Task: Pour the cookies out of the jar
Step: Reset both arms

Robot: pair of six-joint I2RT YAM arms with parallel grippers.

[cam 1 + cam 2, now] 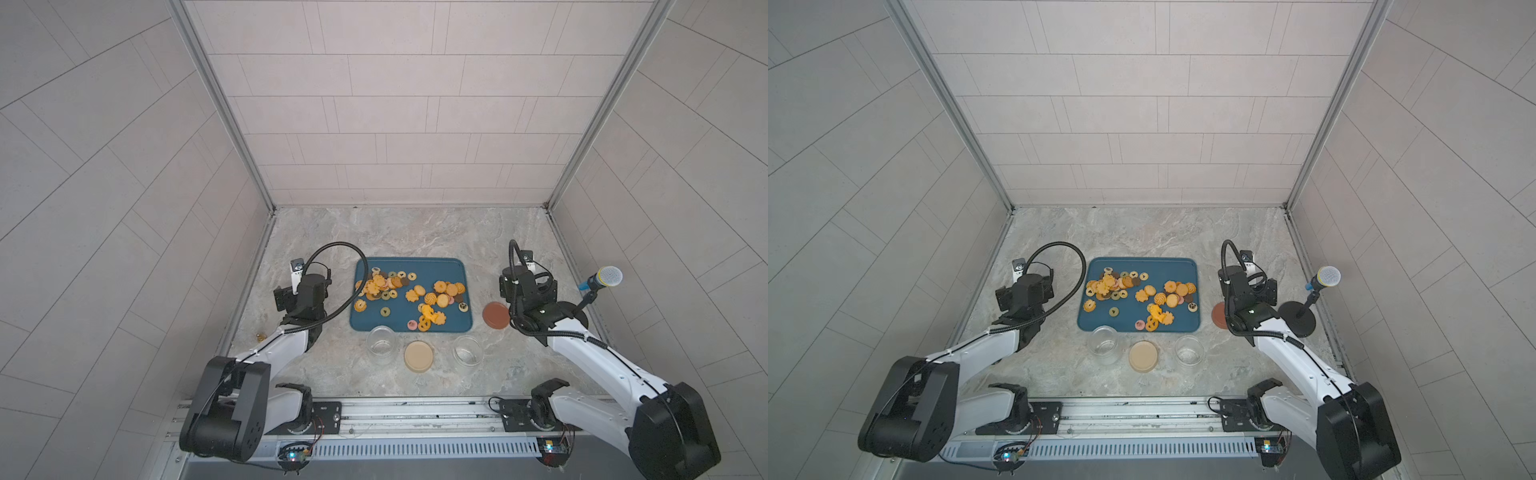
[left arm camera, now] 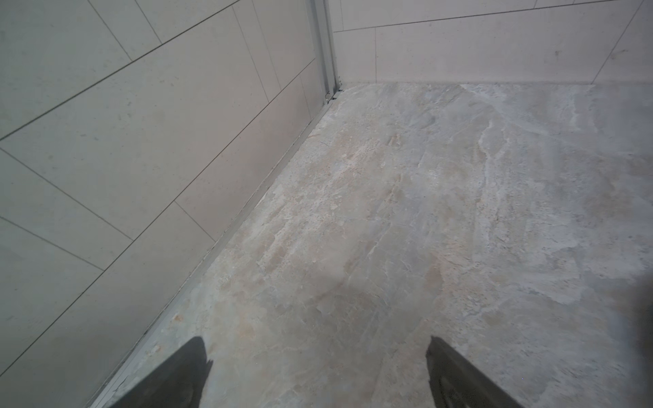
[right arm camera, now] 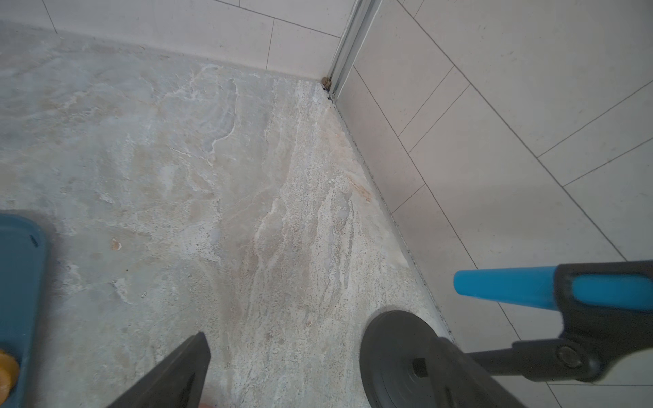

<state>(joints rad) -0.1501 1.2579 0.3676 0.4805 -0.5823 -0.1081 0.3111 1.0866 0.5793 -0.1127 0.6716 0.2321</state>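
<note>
My left gripper [image 2: 314, 378] hangs over the bare grey marbled tabletop [image 2: 424, 212] near the left wall, jaws spread wide and empty. To its right, the small orange-yellow, brown and pink cookies [image 1: 409, 297] lie scattered on a flat dark-blue rectangular tray [image 1: 415, 262]. Just in front of the tray, a clear glass jar [image 1: 381, 344], a round beige lid [image 1: 418, 356] and a second clear glass jar [image 1: 467, 350] stand in a row, both jars upright and empty. My right gripper [image 3: 318, 374] is also wide open and holds nothing. It is beside a blue-handled microphone [image 1: 602, 280].

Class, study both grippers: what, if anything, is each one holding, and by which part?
Nothing is held: the left gripper and the right gripper are both open and empty.
</note>
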